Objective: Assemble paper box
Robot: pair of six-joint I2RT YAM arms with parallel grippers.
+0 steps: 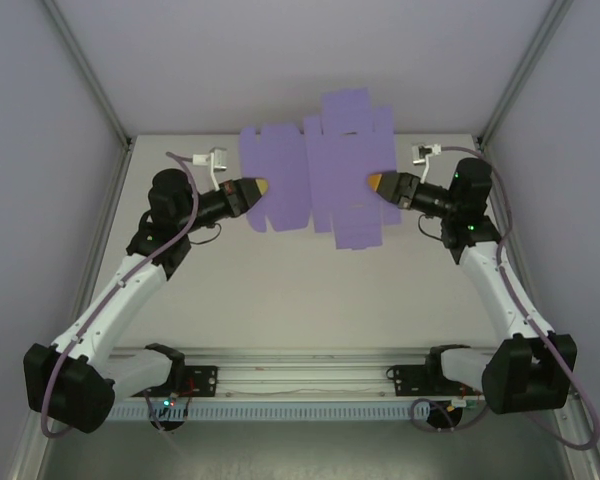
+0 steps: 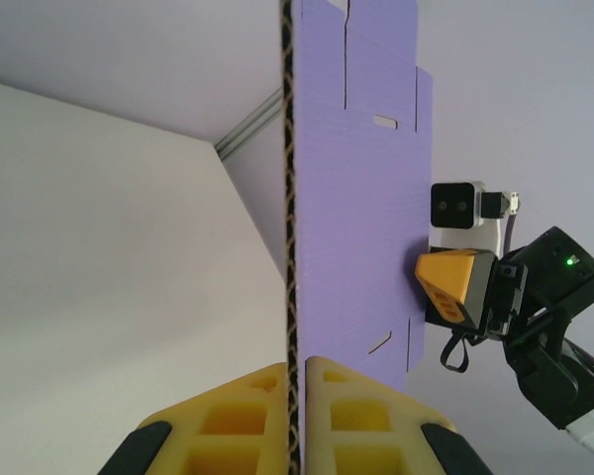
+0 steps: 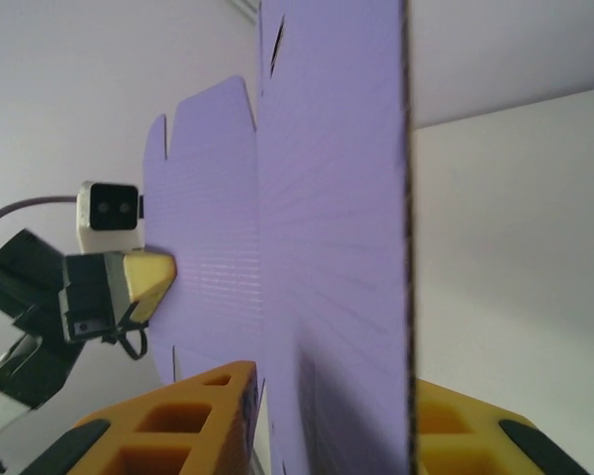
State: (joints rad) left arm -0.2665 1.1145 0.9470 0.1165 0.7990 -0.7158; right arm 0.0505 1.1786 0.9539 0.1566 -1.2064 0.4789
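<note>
Paper box [image 1: 320, 170], pinched by left hand [image 1: 263, 186]

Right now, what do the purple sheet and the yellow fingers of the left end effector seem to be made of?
The paper box: thin corrugated card, matte violet; its cut edge shows wavy fluting in the left wrist view. The fingers of the left end effector: probably hard plastic, moulded or printed, matte yellow, with square hollow pockets; the exact kind is unclear.
</note>
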